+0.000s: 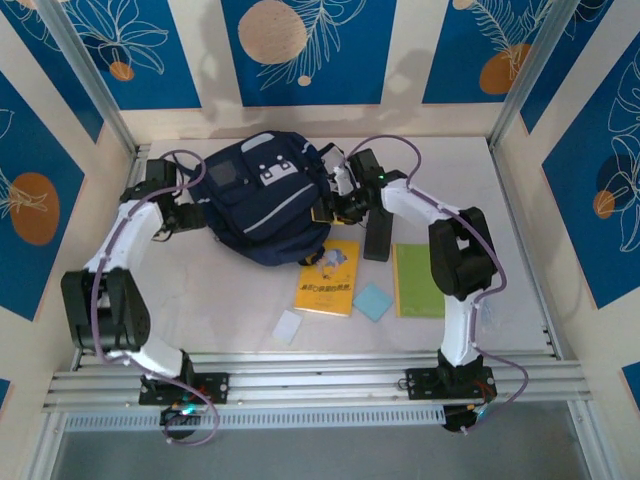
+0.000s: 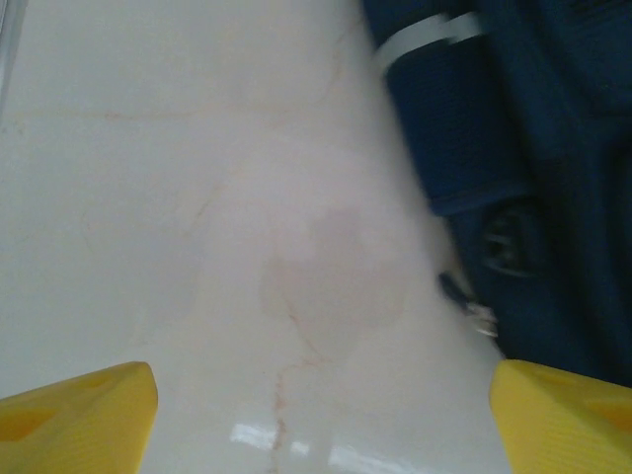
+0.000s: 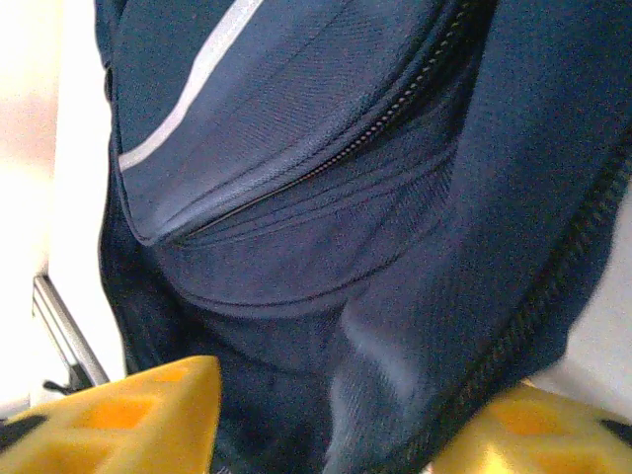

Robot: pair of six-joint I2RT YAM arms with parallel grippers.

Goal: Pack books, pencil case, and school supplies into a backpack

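Left fingers (image 2: 79,420) spread wide, nothing between them but bare worktop (image 2: 247,197); they sit low at the left flank of the backpack (image 1: 262,200), navy cloth and a grey stripe along the right side of the left wrist view.

Right fingers (image 3: 123,420) also apart; backpack cloth and a zip line fill the gap between them; can't tell if the pads actually touch the cloth; no firm pinch visible.

Backpack lies at the far centre of the worktop, front pocket with white patch facing up; left arm (image 1: 120,235) reaches to its left side, right arm (image 1: 455,255) to its right side.

Everything else is out on the worktop, near and right of the backpack: yellow-orange book (image 1: 328,278) flat, just near of the backpack's near edge; lime green book (image 1: 420,281) flat, right of it, apart; black pencil case (image 1: 377,238) between the two books towards the far side, just beside the yellow one's far right corner; light-blue pad (image 1: 373,301) between the books at their near ends; white piece (image 1: 288,326) near-left of the yellow book, apart.
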